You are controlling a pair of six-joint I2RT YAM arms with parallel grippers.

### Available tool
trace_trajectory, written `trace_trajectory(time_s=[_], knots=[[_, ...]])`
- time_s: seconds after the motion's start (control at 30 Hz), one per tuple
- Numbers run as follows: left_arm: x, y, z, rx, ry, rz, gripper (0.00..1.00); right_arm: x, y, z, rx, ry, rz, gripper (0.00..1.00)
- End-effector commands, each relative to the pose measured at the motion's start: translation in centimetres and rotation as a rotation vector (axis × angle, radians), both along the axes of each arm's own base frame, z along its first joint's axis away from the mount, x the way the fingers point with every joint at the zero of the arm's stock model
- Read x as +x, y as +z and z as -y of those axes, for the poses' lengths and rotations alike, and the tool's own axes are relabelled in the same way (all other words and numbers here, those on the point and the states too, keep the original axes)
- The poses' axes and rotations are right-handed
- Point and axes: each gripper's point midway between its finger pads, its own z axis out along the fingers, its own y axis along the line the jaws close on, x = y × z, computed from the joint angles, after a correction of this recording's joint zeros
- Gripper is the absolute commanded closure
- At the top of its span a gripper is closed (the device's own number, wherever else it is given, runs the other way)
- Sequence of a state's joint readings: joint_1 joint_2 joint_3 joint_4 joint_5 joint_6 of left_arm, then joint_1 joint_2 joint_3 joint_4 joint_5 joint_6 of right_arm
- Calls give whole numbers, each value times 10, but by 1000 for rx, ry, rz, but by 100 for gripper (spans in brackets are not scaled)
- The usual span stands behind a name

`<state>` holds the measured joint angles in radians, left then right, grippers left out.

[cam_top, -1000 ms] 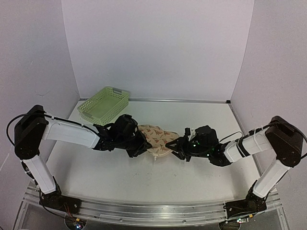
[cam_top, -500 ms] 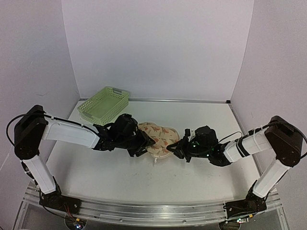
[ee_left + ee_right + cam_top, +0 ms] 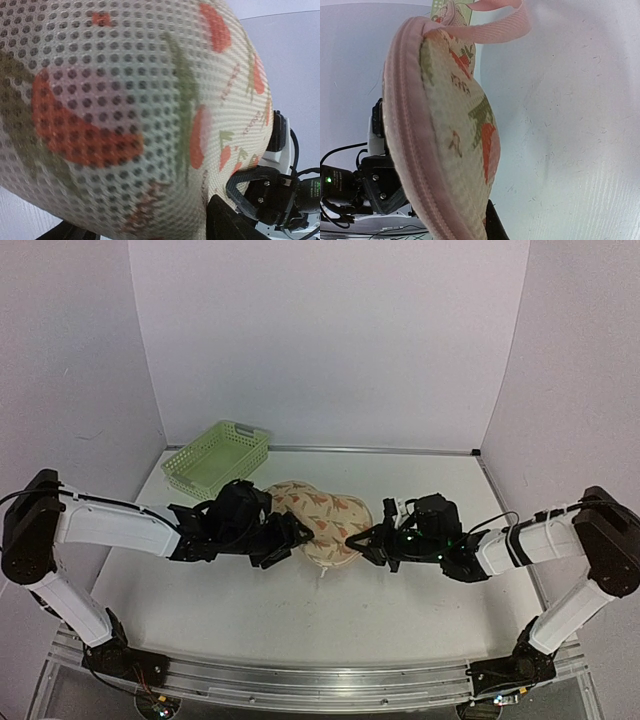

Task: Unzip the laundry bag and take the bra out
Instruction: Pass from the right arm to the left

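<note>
The laundry bag [image 3: 318, 517], beige-pink with orange-red and green motifs, lies mid-table between my two grippers. Its mesh-like surface [image 3: 125, 100] fills the left wrist view. My left gripper [image 3: 287, 536] is at the bag's left end and open, with a black finger [image 3: 227, 220] showing on each side of the fabric. My right gripper [image 3: 360, 537] is shut on the bag's right edge. The pink edge band [image 3: 405, 150] runs down into its jaws, and a pink strap [image 3: 490, 25] loops off the far end. The bra is hidden.
A light green lattice basket [image 3: 216, 458] stands at the back left, close behind the left arm. White walls enclose the table on three sides. The other arm's gripper [image 3: 270, 195] shows just beyond the bag.
My left gripper has opened, let go of the bag and drawn back to the left. My right gripper has closed on the bag's right edge. The bag has rounded out and shifted slightly back.
</note>
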<state>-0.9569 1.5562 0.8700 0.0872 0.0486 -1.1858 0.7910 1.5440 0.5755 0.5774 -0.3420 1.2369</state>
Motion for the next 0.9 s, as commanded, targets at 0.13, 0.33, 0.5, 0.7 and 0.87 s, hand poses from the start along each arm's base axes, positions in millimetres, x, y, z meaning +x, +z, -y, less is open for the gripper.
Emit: trace_trajectory(time_s=[0.13,0.33,0.5,0.7,0.87], knots=[[-3,8,-7,38,-52,84,28,-3,68,-12,105,80,166,100],[-2,12,-6,37,-57,97,61,-6,63,-12,95,91,151,100],[-3,15,-7,28,-52,96,91,-7,60,-14,92,106,146,100],[-3,18,-13,11,-14,81,100,-7,45,-16,59,116,125,100],[-3,15,-19,-11,35,38,100,-7,25,-17,17,128,100,86]])
